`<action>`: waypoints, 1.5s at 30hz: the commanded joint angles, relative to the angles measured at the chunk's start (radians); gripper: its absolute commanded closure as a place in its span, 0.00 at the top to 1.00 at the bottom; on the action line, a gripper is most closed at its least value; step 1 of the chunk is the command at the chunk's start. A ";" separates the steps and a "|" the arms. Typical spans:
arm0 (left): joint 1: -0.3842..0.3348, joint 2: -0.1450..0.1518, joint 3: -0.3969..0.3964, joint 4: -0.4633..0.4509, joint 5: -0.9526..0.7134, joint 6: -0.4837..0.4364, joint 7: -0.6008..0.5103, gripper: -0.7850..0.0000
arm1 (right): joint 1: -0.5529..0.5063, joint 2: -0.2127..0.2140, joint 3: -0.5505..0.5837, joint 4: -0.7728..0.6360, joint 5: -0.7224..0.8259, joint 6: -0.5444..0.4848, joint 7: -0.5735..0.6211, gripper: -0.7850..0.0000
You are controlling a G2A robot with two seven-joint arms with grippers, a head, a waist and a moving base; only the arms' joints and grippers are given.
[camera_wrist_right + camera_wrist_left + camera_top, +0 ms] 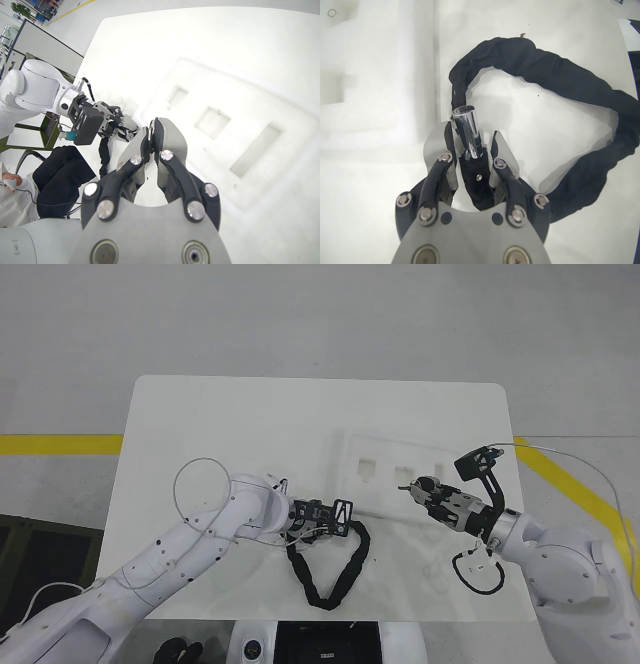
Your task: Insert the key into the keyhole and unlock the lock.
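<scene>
The white foam tray (400, 444), right of centre on the table (200, 414), has three rectangular recesses. The right gripper (151, 132) hangs over its near edge, pinched on the key (150, 136), of which just a thin metal edge shows. Just left of the tray, the left gripper (473, 135) is closing around the lock (466, 130), a chrome cylinder whose black-sleeved chain (545, 67) loops toward the near edge.

Black chain sleeve (545, 67), chrome lock cylinder (466, 130), silver key (151, 131), white foam tray (440, 444), white table (250, 414)

The top camera looks down on the whole table (200, 414); both wrist cameras, close in, see the lock (467, 135).
</scene>
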 commanded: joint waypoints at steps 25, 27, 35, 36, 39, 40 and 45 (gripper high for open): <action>0.076 0.022 -0.150 0.092 -0.033 -0.055 0.349 0.00 | 0.000 0.000 0.000 0.000 0.000 0.000 0.000 0.00; 0.097 0.030 -0.176 0.090 0.005 -0.057 0.425 0.00 | -0.004 -0.001 -0.009 -0.001 0.005 -0.003 -0.013 0.00; 0.168 0.049 -0.234 0.084 0.176 0.027 0.719 0.00 | 0.010 -0.001 -0.077 -0.035 0.040 0.003 0.009 0.00; 0.174 0.050 -0.236 0.087 0.194 0.037 0.752 0.00 | 0.013 -0.001 -0.090 -0.043 0.036 0.009 0.014 0.00; 0.182 0.050 -0.235 0.095 0.250 0.066 0.829 0.00 | 0.026 -0.003 -0.139 -0.060 0.027 0.027 0.024 0.00; 0.182 0.050 -0.233 0.098 0.269 0.080 0.849 0.00 | 0.033 -0.004 -0.157 -0.063 0.024 0.033 0.023 0.00; 0.187 0.047 -0.218 0.110 0.359 0.138 0.918 0.00 | 0.075 -0.011 -0.230 -0.047 0.011 0.071 0.004 0.00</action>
